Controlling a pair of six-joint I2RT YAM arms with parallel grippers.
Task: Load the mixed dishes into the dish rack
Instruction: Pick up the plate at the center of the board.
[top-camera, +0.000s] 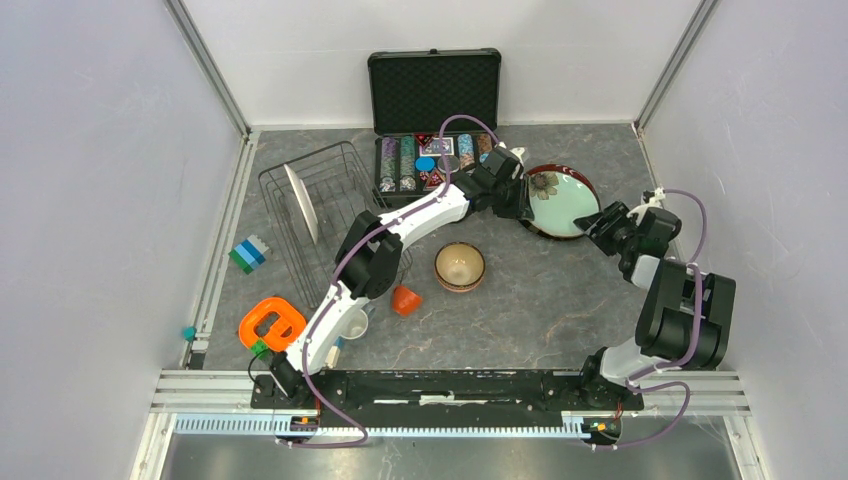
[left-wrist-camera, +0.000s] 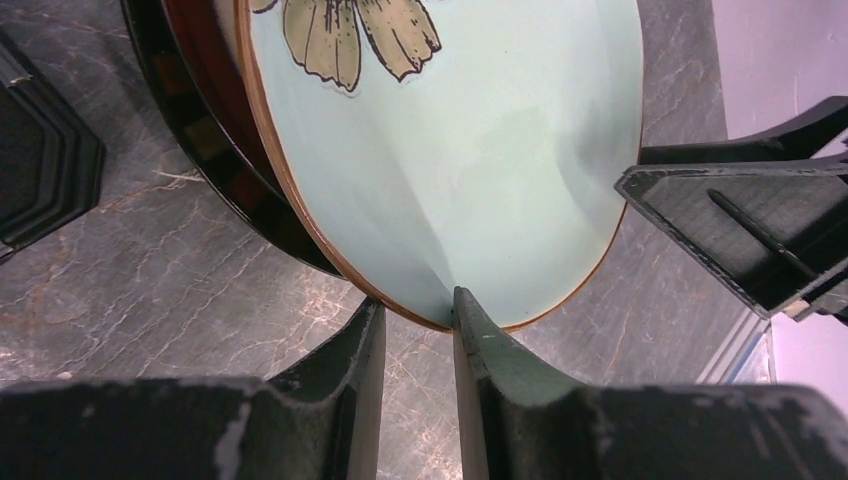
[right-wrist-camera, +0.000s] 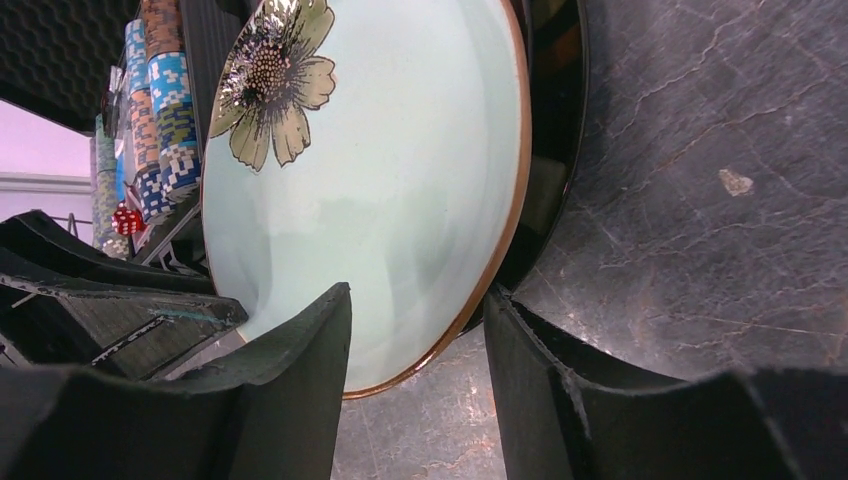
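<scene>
Top external view shows the teal plate, the one with the flower, lying on a dark-rimmed plate at the far right of the table, just beside the open poker chip case. Both arms reach to it from opposite sides. In the left wrist view the left gripper has its fingers clenched on the teal plate's rim, one tip on the pale face and the other under the edge, and that side of the plate stands tilted up off the dark one. In the right wrist view the right gripper is released, its jaws standing wide astride the rims of both plates; the outer finger seems to touch the dark plate's edge, though the angle leaves that unsure. The dish rack stands at the far left, well apart from the two plates, with a white plate upright on edge inside it. A tan bowl sits mid-table, an orange cup lies near the left arm, and a white cup shows partly behind that arm. An orange ring toy and a toy block lie beside the rack.
</scene>
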